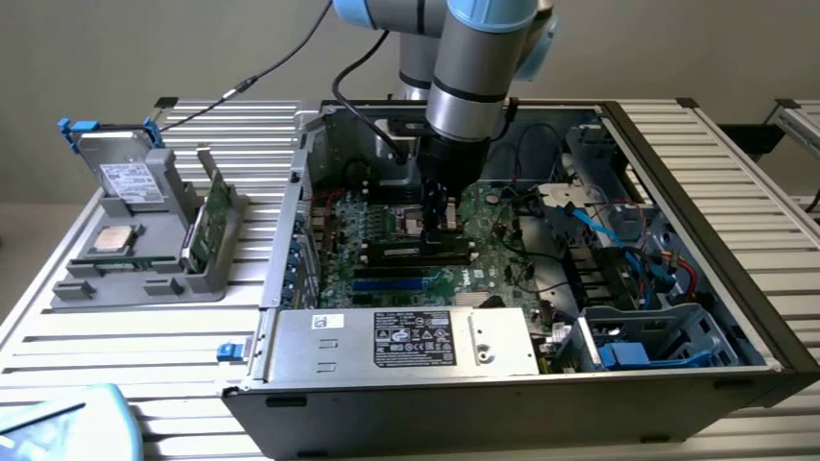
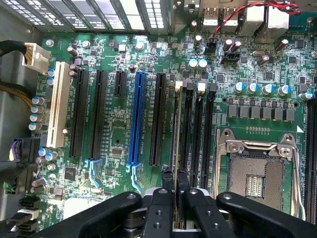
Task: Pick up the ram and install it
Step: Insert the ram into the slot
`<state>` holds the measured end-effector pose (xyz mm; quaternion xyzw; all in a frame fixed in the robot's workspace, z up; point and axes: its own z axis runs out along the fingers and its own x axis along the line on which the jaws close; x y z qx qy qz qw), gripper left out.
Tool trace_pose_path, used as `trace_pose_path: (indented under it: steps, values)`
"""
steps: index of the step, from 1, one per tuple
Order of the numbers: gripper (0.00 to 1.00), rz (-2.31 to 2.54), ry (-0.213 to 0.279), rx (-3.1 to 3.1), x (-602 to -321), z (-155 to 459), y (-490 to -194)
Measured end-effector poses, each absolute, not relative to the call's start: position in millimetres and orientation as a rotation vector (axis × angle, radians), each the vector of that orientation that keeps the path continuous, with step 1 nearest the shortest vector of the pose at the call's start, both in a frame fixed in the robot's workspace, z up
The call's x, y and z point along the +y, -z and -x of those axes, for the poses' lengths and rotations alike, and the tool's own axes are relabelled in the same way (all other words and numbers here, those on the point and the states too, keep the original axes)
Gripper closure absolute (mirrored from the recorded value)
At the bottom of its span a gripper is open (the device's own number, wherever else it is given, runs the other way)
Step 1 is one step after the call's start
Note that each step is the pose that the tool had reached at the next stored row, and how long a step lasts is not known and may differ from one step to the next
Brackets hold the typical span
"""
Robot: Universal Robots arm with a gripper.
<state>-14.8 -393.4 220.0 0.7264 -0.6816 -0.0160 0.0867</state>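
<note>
The pick-up looks done: the ram (image 2: 176,129) is in the gripper (image 2: 175,184), seen edge-on in the wrist view as a thin pale strip running away from the fingers (image 2: 167,181). The jaws are pinched narrow, clamped on the stick's top edge with only its thickness between them.

And where is it? Right over the motherboard (image 2: 119,124), lined up lengthwise with the first of the black memory slots (image 2: 197,139), between the long black expansion slot (image 2: 158,119) and its neighbours (the empty processor socket (image 2: 255,173) sits just off to one side). The installing is what's left, I'd judge: the stick is on its line, but whether it has bottomed out in the slot I cannot tell from either view.

Over to the pose: the arm (image 1: 468,86) comes down almost vertically into the open computer case (image 1: 717,192), wrist pointing straight down, the gripper (image 1: 443,216) low over the middle of the board.
</note>
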Motion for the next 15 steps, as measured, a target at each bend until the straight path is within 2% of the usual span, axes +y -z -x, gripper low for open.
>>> trace_pose_path:
  steps: [15]
  values:
    - [0.86,-2.161,0.056,-2.029,-393.3,4.9,-220.0]
